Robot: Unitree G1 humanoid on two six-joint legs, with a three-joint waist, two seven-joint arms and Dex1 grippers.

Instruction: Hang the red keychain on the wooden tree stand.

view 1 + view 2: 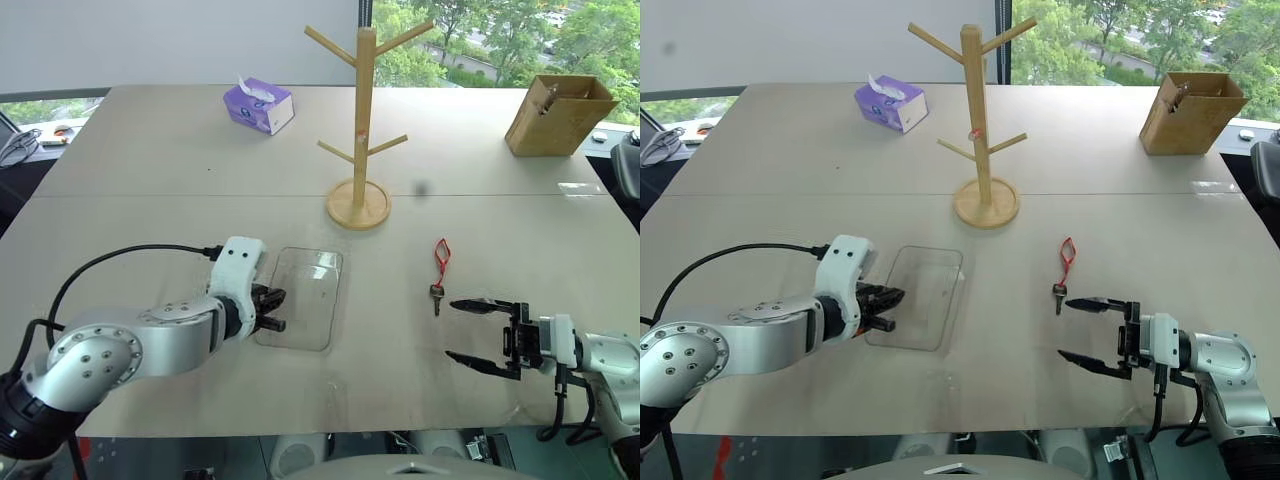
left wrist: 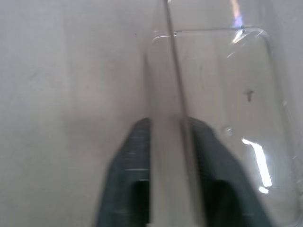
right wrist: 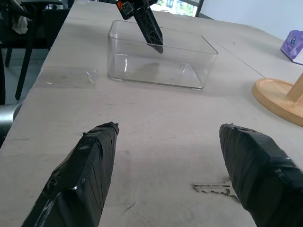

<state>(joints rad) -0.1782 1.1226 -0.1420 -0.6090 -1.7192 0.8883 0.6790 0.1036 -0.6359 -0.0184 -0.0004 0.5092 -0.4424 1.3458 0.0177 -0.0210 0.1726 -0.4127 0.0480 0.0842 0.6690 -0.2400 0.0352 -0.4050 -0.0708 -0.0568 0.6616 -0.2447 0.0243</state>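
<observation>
The red keychain (image 1: 441,254) lies flat on the table, its small key (image 1: 436,296) pointing toward me; the key (image 3: 215,189) also shows in the right wrist view. My right gripper (image 1: 470,333) stands open just in front of the key, level with the table, nothing between its fingers. The wooden tree stand (image 1: 362,130) rises at the table's middle, its pegs bare. My left gripper (image 1: 272,309) is shut on the near left wall of a clear plastic tray (image 1: 310,290), one finger (image 3: 150,29) inside it.
A purple tissue box (image 1: 259,104) sits at the back left of the table and a brown box (image 1: 555,113) at the back right. The stand's round base (image 3: 279,97) lies beyond the keychain.
</observation>
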